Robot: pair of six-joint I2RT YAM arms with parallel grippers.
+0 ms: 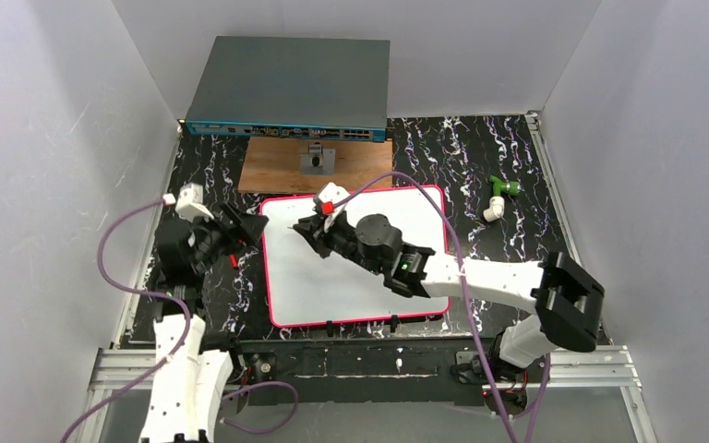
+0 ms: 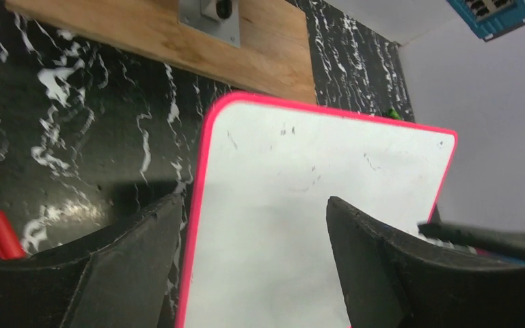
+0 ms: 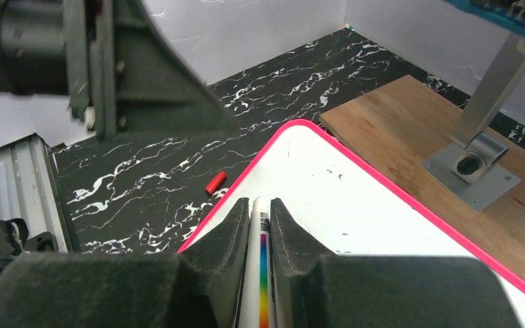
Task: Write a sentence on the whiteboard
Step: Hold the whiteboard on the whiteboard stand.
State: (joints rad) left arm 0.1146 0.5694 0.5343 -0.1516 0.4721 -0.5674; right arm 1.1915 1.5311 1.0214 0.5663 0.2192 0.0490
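The whiteboard (image 1: 360, 277) lies flat mid-table with a pink-red rim and black clips on its near edge. It also shows in the left wrist view (image 2: 301, 178) and the right wrist view (image 3: 342, 205). No red sentence shows on it, only a few dark specks. My right gripper (image 1: 306, 229) is over the board's far left corner. It is shut on a white marker with a rainbow stripe (image 3: 260, 273), whose tip is hidden. My left gripper (image 2: 253, 199) is open, straddling the board's left rim (image 1: 251, 229). A red marker cap (image 1: 232, 260) lies left of the board.
A brown wooden board with a small metal stand (image 1: 318, 166) lies behind the whiteboard. A grey-blue network switch (image 1: 286, 88) stands at the back. A green and white pipe fitting (image 1: 498, 196) lies at the right. White walls close in both sides.
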